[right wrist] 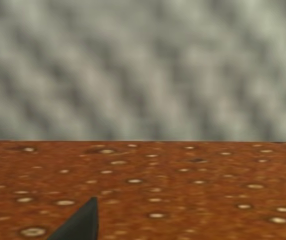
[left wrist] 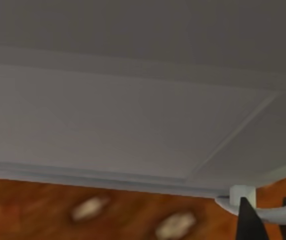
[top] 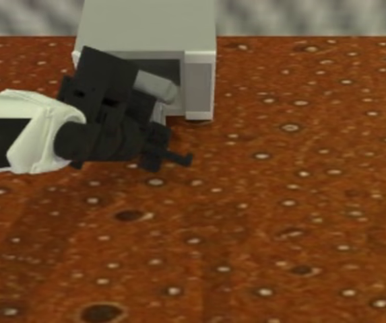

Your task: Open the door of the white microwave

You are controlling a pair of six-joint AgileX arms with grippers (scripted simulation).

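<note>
The left gripper (top: 169, 156) is working at the front of the white microwave (top: 149, 30), at the table's far left, its jaws closing around the slim handle (left wrist: 277, 214) to swing the door (left wrist: 118, 125). Beyond, the speckled brown table (top: 280, 222) is meeting a grey wall (right wrist: 143, 65). The right arm is sitting parked; its jaw state cannot be told.

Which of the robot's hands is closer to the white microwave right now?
The left. Its hand sits right at the white microwave, against the front where the door is. The right hand shows only in its wrist view, facing bare table.
</note>
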